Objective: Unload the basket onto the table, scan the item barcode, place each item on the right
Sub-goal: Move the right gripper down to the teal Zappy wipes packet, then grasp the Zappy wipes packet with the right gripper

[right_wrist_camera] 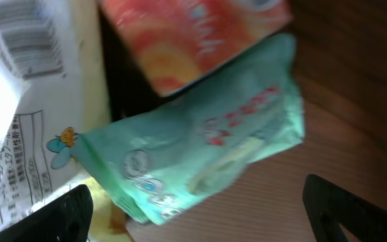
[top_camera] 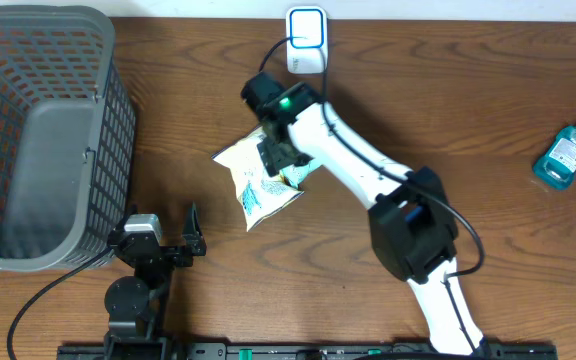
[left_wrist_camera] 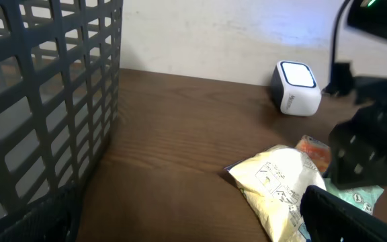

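Three snack packs lie in a heap in the middle of the table [top_camera: 488, 110]: a white and yellow bag [top_camera: 253, 190], a green packet [right_wrist_camera: 200, 154] and an orange packet [right_wrist_camera: 193, 33]. Only the right wrist view shows them close up. It shows a barcode [right_wrist_camera: 25, 33] on the bag, a little bee [right_wrist_camera: 62, 144] and small print too blurry to read. The red marks on the green packet cannot be read either.

The right gripper [right_wrist_camera: 197, 191] hangs just over the heap with its fingers wide apart, holding nothing. The left gripper [top_camera: 168, 238] sits near the basket [top_camera: 48, 140], fingers apart too.

The scanner [top_camera: 306, 40], a white box with a blue ring, stands at the far edge, apart from the heap. The left wrist view shows grey writing on its side, too blurry to read. Only the overhead view shows a blue bottle [top_camera: 566, 152] far right; its label is too small to read.
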Robot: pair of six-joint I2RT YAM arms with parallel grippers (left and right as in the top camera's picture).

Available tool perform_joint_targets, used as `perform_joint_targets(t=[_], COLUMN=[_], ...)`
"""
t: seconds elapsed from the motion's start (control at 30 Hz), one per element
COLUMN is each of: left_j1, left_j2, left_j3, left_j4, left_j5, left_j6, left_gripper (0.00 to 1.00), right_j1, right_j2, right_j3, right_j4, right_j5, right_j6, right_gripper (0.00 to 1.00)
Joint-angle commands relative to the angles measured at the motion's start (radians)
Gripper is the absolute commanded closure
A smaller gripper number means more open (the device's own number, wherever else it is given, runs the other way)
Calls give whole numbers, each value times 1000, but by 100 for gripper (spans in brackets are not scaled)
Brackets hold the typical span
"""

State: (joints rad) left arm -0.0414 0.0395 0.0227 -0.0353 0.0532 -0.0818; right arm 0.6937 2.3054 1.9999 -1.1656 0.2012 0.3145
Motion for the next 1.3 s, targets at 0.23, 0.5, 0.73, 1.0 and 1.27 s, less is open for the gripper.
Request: perform_joint_targets(t=[0.23,0.5,0.73,1.0,1.27], left_j1=[-2,-2,-2,-2,-2], left_j2=[-3,-3,-3,-3,-3], left_j3=[-19,-19,-19,-19,-19], left_j4=[-31,-31,-31,-31,-31], left_j5=[-2,-2,-2,-2,-2], left_j6=[-5,-5,-5,-5,-5], left_gripper=[2,2,2,2,2], right_j1=[73,60,-33,-164,-151], right_j2=[37,45,3,3,3], right_j3=[-1,0,0,0,0], right_j4=[29,-3,-42,97,197], right_j5=[125,204,-54,-329,-271], right_j6=[42,198,665,789,545], right_gripper=[12,17,1,1,4])
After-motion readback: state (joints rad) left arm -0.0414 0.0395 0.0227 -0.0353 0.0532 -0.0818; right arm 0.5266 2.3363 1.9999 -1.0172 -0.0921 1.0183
